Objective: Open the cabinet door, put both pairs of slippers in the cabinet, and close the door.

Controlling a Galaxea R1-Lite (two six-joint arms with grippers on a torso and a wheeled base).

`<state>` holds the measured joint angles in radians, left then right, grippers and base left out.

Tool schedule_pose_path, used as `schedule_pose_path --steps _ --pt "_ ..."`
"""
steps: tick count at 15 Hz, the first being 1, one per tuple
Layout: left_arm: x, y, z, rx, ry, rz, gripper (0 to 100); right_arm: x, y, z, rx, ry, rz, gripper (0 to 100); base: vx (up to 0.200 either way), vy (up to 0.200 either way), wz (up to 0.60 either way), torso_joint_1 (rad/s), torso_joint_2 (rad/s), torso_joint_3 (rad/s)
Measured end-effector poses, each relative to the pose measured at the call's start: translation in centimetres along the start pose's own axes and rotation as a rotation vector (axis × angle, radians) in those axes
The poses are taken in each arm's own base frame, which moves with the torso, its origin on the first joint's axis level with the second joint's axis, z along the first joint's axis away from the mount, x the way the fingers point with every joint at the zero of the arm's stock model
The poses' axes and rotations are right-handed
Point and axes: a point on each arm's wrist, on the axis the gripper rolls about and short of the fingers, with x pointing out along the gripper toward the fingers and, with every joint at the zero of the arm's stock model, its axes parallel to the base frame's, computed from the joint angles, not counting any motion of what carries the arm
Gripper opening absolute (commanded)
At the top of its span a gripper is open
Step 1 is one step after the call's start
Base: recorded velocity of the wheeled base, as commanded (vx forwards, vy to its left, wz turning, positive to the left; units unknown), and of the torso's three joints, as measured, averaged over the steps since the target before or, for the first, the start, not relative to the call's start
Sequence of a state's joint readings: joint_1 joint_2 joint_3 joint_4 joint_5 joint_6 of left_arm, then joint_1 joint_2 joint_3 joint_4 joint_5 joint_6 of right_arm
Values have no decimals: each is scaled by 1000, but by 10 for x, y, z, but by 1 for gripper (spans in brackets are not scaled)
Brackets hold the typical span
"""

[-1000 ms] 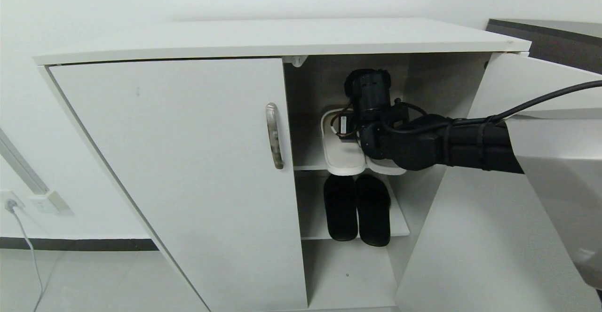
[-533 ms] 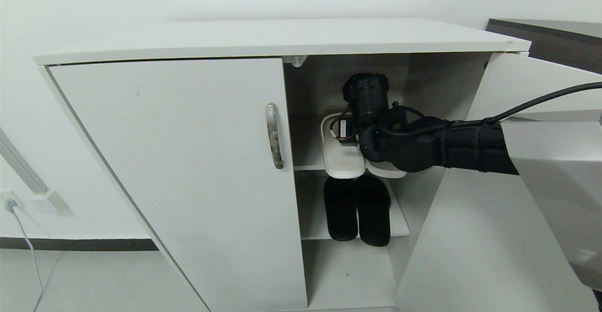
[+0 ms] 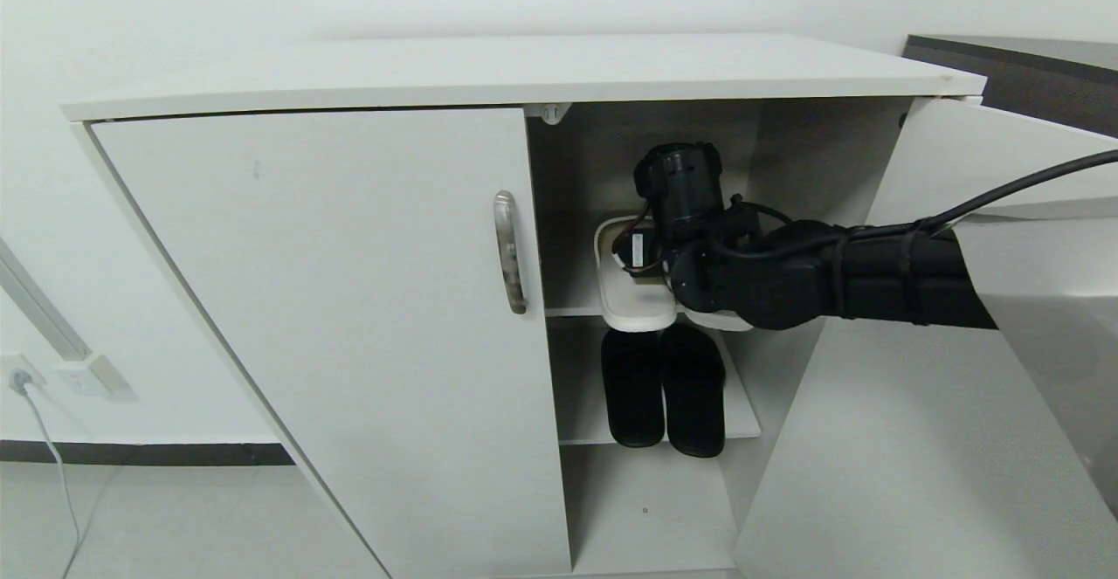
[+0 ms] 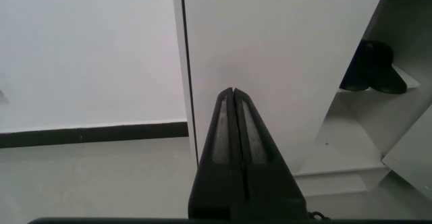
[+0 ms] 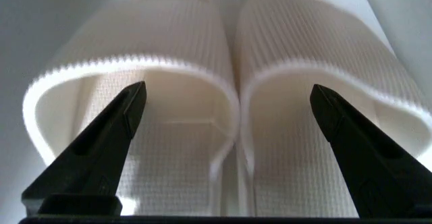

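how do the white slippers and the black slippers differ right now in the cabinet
The white slippers sit on the upper shelf; the black slippers sit on the lower shelf. The open right tool is at the white slippers, while the black slippers lie free of it. Both pairs lie side by side, heels outward.

Plain white wall [image 3: 175, 3] behind, evenly lit. Dark skirting strip [image 3: 140, 453] runs along its base, w/ pale grey floor [image 3: 175, 527] below. White socket [image 3: 83, 375] low on the wall at left; grey cable [image 3: 52, 457] hangs from a plug just beside it. Slanted white duct [image 3: 35, 299] above the socket. Dark grey surface [image 3: 1031, 72] at far right.
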<state>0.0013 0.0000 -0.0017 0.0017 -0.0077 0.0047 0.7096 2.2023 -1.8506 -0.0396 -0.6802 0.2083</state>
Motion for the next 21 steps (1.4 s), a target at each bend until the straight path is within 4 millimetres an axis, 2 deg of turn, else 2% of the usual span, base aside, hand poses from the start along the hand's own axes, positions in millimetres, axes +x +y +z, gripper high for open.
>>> schedule_pose_path --steps 8,13,16,17,21 --pt "0 0 0 -1 0 0 0 -68 -4 -10 -12 24 91 100 0 0 0 0 0 0" --pt "0 0 0 -2 0 0 0 -105 -15 -32 8 -18 169 100 0 0 0 0 0 0" --pt "0 0 0 -1 0 0 0 -121 -25 -42 7 -18 224 100 0 0 0 0 0 0" --pt "0 0 0 -1 0 0 0 -125 -28 -45 9 -15 243 0 0 0 0 0 0 0" --pt "0 0 0 -1 0 -1 0 -145 -28 -56 8 -29 305 0 0 0 0 0 0 0"
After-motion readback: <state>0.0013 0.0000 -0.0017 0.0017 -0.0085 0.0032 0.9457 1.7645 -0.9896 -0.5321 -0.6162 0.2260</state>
